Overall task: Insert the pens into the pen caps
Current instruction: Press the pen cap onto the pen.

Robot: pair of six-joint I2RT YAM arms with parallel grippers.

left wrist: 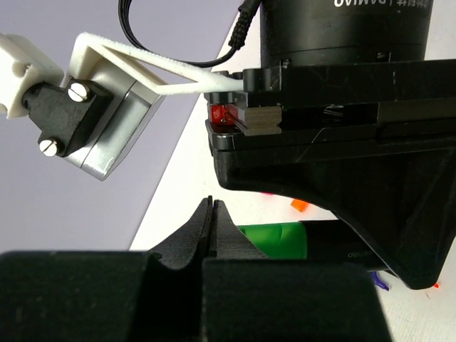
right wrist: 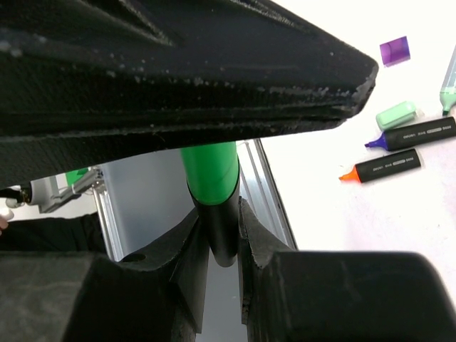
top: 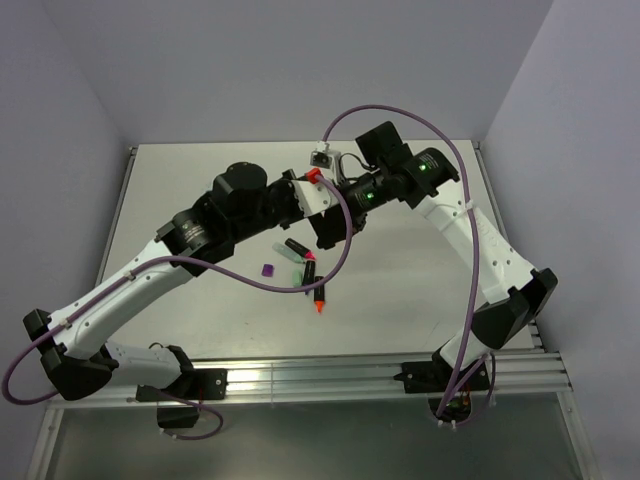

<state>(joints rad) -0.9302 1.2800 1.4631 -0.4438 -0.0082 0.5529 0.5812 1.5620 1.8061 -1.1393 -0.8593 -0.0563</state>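
Gripping green pen [right wrist: 210,167] midair: right fingers [right wrist: 253,235] clamped on black barrel; left fingers [left wrist: 192,239] pressed together, empty. Orange-tipped pen [right wrist: 385,166], purple-tipped pen [right wrist: 417,133] uncapped on tabletop [right wrist: 342,235] near purple cap [right wrist: 394,50], pale green cap [right wrist: 395,114]; most capping likely left.

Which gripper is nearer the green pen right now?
Right. The right gripper is shut on the green pen, gripping its black barrel. The left gripper is shut just beside the pen's green end; whether it touches is unclear.
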